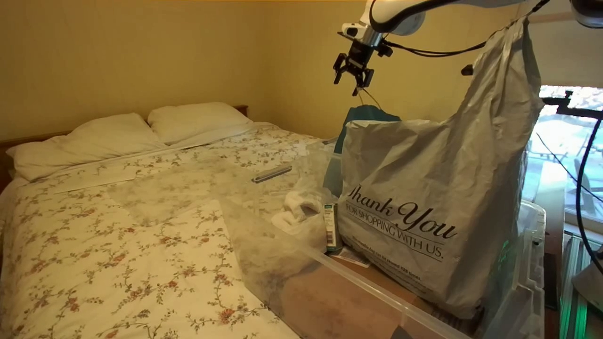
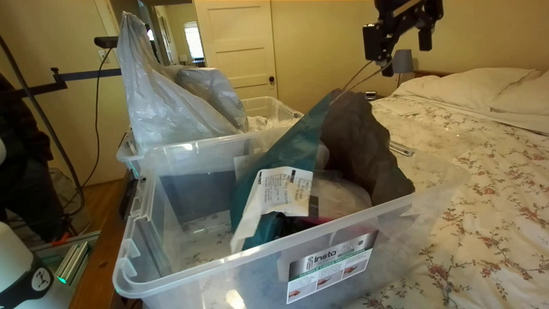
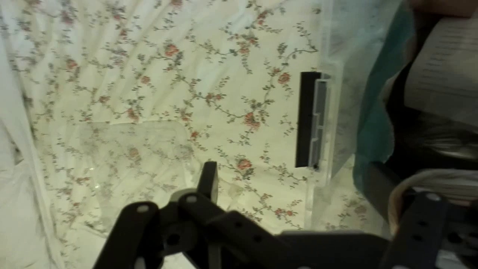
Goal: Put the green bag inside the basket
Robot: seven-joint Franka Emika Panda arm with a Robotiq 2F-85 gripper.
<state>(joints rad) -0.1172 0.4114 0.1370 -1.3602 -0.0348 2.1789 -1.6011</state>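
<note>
The teal-green bag (image 2: 289,143) stands tilted within a clear plastic bin (image 2: 141,286), the basket-like container, with papers and other contents showing. Its top (image 1: 370,114) rises behind the grey bag, and its teal edge shows in the wrist view (image 3: 375,116). My gripper is above and beside the bag in both exterior views (image 1: 349,81) (image 2: 407,56). Its fingers are wide apart in the wrist view (image 3: 295,173). The bag's thin cord handle (image 2: 360,78) loops around one finger, taut from bag to finger; it also shows in the wrist view (image 3: 396,200).
A grey "Thank You" bag (image 1: 414,188) stands tall in a second clear bin (image 1: 410,310) with a small box (image 1: 331,230) and white cloth (image 1: 297,214). A flowered bed (image 1: 141,245) lies beside the bins. A camera arm (image 2: 38,88) stands near the grey bag.
</note>
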